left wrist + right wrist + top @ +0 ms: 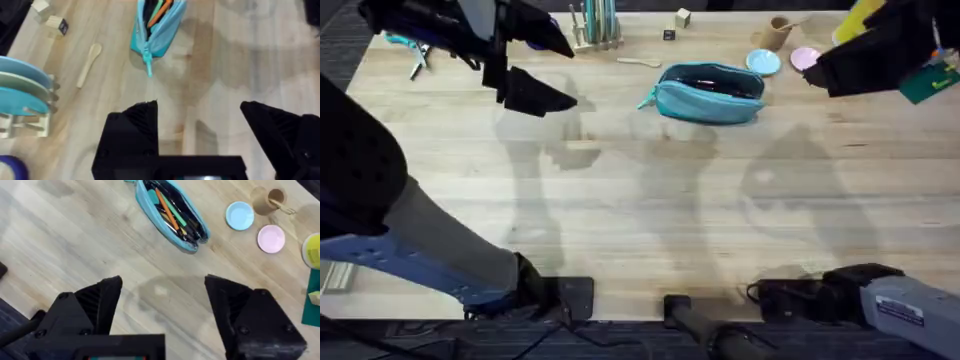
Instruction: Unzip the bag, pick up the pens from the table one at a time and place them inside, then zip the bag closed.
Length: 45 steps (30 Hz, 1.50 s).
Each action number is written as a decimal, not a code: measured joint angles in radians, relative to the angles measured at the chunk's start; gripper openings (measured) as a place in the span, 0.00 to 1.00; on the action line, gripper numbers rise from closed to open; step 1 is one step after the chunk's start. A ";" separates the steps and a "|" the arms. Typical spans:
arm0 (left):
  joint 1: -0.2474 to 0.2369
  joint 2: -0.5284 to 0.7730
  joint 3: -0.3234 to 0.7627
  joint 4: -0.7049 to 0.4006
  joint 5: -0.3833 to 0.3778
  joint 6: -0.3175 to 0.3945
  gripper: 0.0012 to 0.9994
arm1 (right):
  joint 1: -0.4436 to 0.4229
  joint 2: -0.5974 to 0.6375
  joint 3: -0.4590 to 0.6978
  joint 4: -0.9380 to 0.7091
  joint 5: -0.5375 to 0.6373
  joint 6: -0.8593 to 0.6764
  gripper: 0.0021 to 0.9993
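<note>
Both pincers hang released above the table (650,220): the left gripper (200,112) and the right gripper (162,287), jaws spread wide. Between them, toward the far edge, the bag (708,93) lies unzipped, the pens (170,207) inside.

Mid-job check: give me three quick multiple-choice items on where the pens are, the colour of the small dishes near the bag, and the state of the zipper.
1. Where is the orange pen?
A. On the table by the spoon
B. Inside the bag
C. In the left end effector

2. What colours are the two small round dishes beside the bag?
A. One light blue, one pink
B. Both green
C. One red, one black

3. What state is the bag's zipper in?
A. Fully closed
B. Open
C. Torn off

Answers: 1 B, the right wrist view shows it lying in the bag's mouth. 2 A, both show near the wooden cup. 3 B, the contents are visible through the gap.
</note>
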 joint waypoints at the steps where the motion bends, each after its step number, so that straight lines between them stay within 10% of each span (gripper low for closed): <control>1: -0.005 0.000 0.000 0.029 -0.004 -0.015 1.00 | 0.000 0.000 0.000 0.000 0.000 0.000 1.00; 16: -0.208 0.000 0.000 0.323 -0.234 -0.290 1.00 | 0.000 0.000 0.000 0.000 0.000 0.000 1.00; 45: -0.163 0.057 -0.001 0.377 -0.197 -0.298 1.00 | 0.000 0.000 0.000 0.008 -0.136 0.060 1.00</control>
